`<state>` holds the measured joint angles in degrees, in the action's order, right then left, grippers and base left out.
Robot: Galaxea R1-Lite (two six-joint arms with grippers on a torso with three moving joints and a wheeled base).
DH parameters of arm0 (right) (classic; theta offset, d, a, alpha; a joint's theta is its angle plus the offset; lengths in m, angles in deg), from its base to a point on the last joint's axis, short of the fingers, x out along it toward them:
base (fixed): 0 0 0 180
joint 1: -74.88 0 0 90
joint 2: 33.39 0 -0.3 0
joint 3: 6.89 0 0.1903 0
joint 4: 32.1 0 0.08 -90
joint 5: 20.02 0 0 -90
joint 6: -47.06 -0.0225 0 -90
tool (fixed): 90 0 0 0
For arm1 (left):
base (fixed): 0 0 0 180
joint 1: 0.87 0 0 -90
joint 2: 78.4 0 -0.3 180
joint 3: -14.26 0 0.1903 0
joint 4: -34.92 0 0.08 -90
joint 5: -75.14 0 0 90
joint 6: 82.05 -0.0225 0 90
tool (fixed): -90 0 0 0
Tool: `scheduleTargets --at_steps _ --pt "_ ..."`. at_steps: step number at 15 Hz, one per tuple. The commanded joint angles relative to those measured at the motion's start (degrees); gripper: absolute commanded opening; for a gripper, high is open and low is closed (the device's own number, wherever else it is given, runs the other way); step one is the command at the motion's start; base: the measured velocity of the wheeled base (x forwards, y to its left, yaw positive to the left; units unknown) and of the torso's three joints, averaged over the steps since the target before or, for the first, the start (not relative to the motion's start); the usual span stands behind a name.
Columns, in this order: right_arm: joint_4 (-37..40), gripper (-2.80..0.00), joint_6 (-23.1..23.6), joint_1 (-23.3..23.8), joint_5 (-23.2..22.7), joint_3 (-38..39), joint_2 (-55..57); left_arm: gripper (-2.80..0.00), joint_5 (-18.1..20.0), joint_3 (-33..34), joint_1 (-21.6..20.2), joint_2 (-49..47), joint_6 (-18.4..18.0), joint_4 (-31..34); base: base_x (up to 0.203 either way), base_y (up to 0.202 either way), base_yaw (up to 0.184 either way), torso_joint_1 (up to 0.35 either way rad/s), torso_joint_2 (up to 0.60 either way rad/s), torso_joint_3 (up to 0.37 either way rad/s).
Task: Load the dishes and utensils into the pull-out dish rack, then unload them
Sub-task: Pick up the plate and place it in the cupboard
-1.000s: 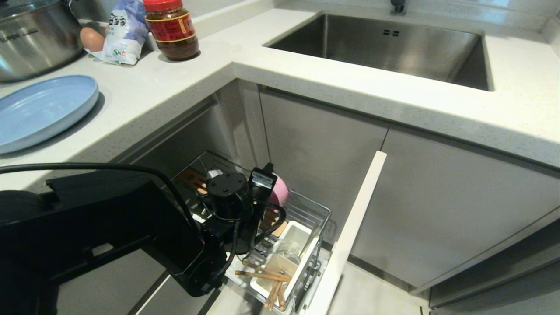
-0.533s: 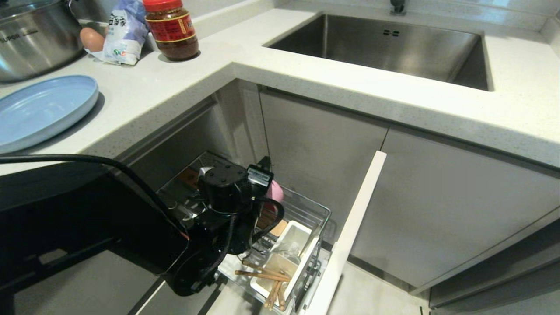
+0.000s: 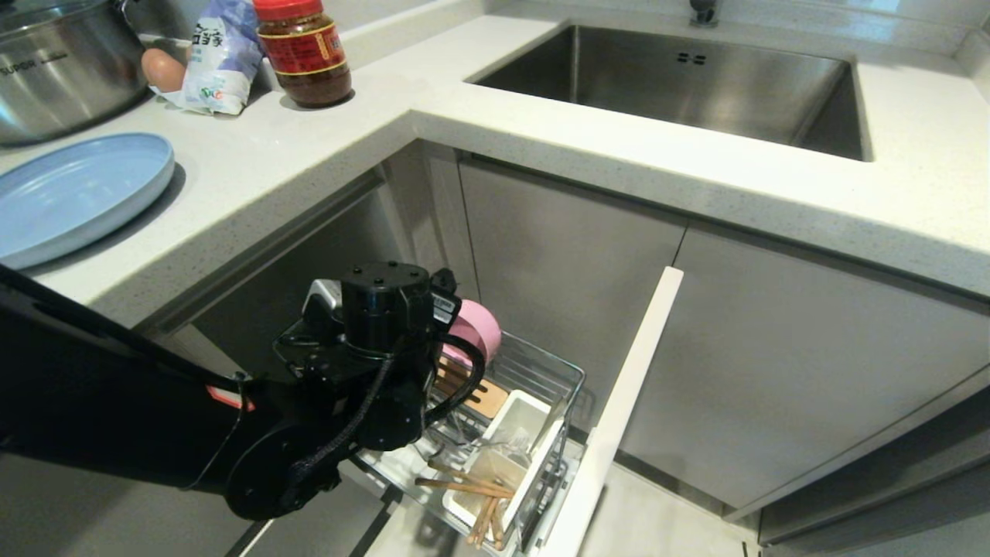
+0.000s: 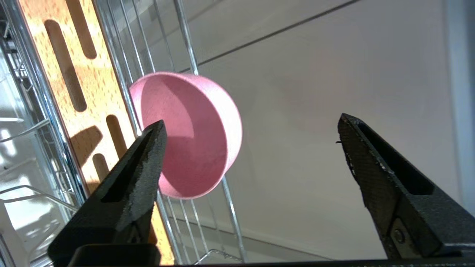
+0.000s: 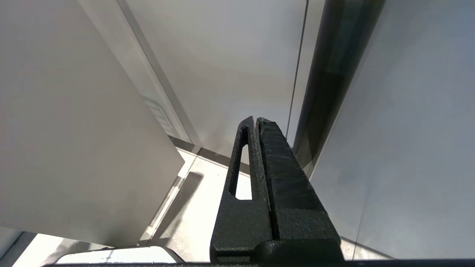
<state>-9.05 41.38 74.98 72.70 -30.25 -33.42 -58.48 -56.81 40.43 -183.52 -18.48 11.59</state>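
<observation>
- The pink bowl (image 4: 193, 137) stands on edge in the pull-out dish rack (image 3: 568, 379), against its wires beside the wooden strip (image 4: 79, 87); it could roll or tip (nothing visibly wedges it).
- The left gripper (image 4: 250, 137) gapes wide and empty just beside the bowl; one finger (image 4: 130, 181) could knock it.
- The right gripper (image 5: 258, 124) is closed, away from the rack.

Lit brightly and evenly from above; threw soft shadows under the counter (image 3: 541, 147) edge, glared off the rack (image 4: 44, 111) wires, stayed sharp.
</observation>
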Motion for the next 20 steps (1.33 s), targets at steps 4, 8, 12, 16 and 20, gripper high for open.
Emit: scheduleTargets --at_steps 4,8,12,16,20 --pt "-0.04 -2.8 -0.04 -0.01 0.01 0.0 -0.24 -2.8 -3.91 -0.46 1.84 4.37 -0.99 3.97 0.0 0.0 0.0 0.0 0.0 0.0" --pt "-0.04 -2.8 -0.04 -0.09 0.01 0.0 -0.24 -2.8 -4.24 -6.28 4.0 12.87 -3.61 11.73 0.0 0.0 0.0 0.0 0.0 0.0" --pt "-0.04 -2.8 -0.04 -0.01 0.01 0.0 -0.24 -2.8 -4.2 -17.15 5.66 20.11 -20.94 13.36 0.0 0.0 0.0 0.0 0.0 0.0" --pt "-0.04 -2.8 -0.04 -0.01 0.01 0.0 -0.24 -2.8 0.82 -27.73 2.15 25.69 -42.23 21.59 0.0 0.0 0.0 0.0 0.0 0.0" --pt "-0.04 -2.8 -0.04 -0.01 0.01 0.0 -0.24 -2.8 1.84 -34.56 -8.4 27.39 -52.04 43.56 0.0 0.0 0.0 0.0 0.0 0.0"
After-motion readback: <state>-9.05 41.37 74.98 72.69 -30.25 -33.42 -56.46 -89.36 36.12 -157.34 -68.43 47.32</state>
